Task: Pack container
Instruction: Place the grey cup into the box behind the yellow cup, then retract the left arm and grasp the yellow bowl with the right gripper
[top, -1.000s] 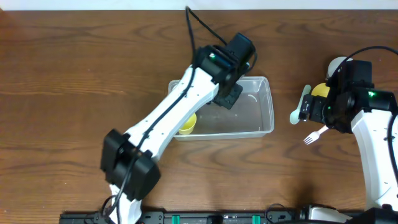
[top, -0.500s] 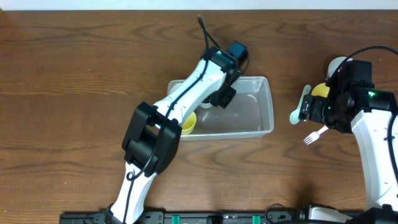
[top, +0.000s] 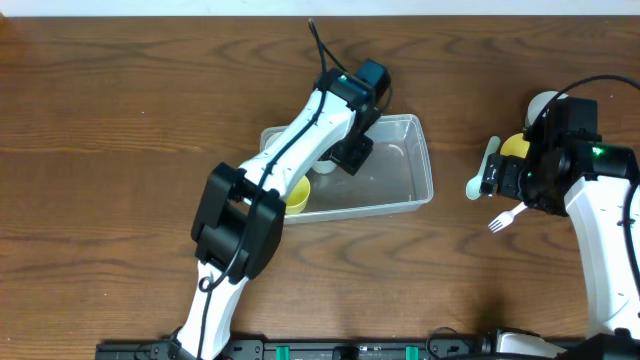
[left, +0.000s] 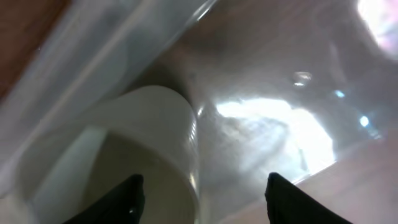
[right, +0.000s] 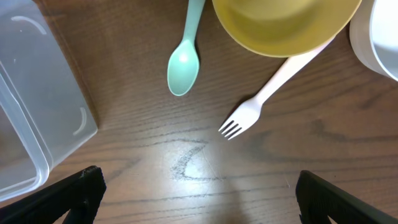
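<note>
Find container (top: 398, 178) at mid table (top: 120, 120), white cup (left: 143, 143) and yellow cup (top: 297, 196) inside its left end. Log left hand (left: 203, 190) wide, holding nothing, poised over white cup. Judge step as release: lift straight up, clearing rim without nudging cup. Log right hand (right: 202, 190) wide, empty, above fork (right: 255, 109).

container (top: 400, 165) | clear rectangular tub | upright, open-topped | slightly skewed, mid-table (top: 120, 150)
</note>
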